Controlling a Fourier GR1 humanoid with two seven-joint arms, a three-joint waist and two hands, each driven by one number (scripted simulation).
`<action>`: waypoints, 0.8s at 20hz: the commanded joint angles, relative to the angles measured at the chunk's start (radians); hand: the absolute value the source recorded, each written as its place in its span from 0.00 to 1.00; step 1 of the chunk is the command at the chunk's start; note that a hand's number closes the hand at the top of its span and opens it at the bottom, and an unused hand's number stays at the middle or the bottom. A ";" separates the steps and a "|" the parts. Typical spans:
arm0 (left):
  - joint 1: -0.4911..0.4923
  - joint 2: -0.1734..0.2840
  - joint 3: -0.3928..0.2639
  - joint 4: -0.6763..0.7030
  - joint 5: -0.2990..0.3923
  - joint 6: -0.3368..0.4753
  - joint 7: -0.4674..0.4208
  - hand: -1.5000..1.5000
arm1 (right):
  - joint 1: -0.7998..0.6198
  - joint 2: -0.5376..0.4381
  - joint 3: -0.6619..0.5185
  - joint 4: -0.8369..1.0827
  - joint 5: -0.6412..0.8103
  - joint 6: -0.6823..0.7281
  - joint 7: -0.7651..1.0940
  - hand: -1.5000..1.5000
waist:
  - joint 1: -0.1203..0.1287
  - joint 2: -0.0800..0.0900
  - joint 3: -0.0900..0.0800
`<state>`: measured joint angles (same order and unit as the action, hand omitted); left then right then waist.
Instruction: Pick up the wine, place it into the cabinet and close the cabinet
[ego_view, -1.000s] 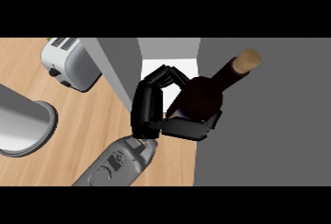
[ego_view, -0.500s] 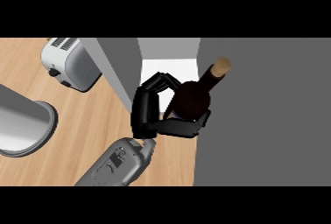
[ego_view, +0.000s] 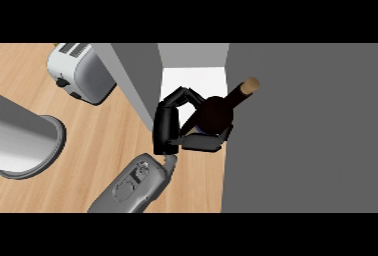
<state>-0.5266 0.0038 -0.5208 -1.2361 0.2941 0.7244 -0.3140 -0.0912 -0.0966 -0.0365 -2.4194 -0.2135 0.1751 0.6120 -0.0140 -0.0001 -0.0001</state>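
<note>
My left hand (ego_view: 179, 131), fingers curled round the wine (ego_view: 215, 114), is carrying it further toward twelve o'clock into the cabinet (ego_view: 193, 77) opening, seemingly not yet set down.

The hand (ego_view: 177, 131) sits at the cabinet (ego_view: 295, 125) opening, curled round the wine (ego_view: 219, 111), whose neck tilts up and to the right against the cabinet's right panel. The cabinet's left wall (ego_view: 136, 80) stands just left of the hand. The toaster (ego_view: 77, 72) is further left on the counter (ego_view: 96, 135), with a pot (ego_view: 26, 145) at the left edge, nearer the viewer.
</note>
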 joint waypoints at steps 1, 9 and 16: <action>0.005 -0.004 0.028 0.031 0.004 -0.011 -0.030 1.00 | 0.086 -0.001 -0.035 -0.117 -0.093 0.031 -0.015 0.00 | 0.002 -0.001 0.000; -0.056 -0.004 0.090 0.125 0.075 -0.045 -0.106 1.00 | 0.033 0.004 -0.013 -0.143 -0.086 -0.028 0.062 0.00 | 0.001 0.000 0.000; -0.086 -0.004 0.165 0.229 0.081 -0.140 -0.119 1.00 | 0.058 -0.012 -0.032 -0.140 -0.097 -0.004 0.035 0.00 | 0.001 0.000 0.000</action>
<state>-0.6073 0.0029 -0.3701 -1.0359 0.3686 0.6210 -0.4256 -0.0754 -0.0956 -0.0274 -2.4228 -0.2125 0.1709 0.6038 -0.0136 0.0002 -0.0003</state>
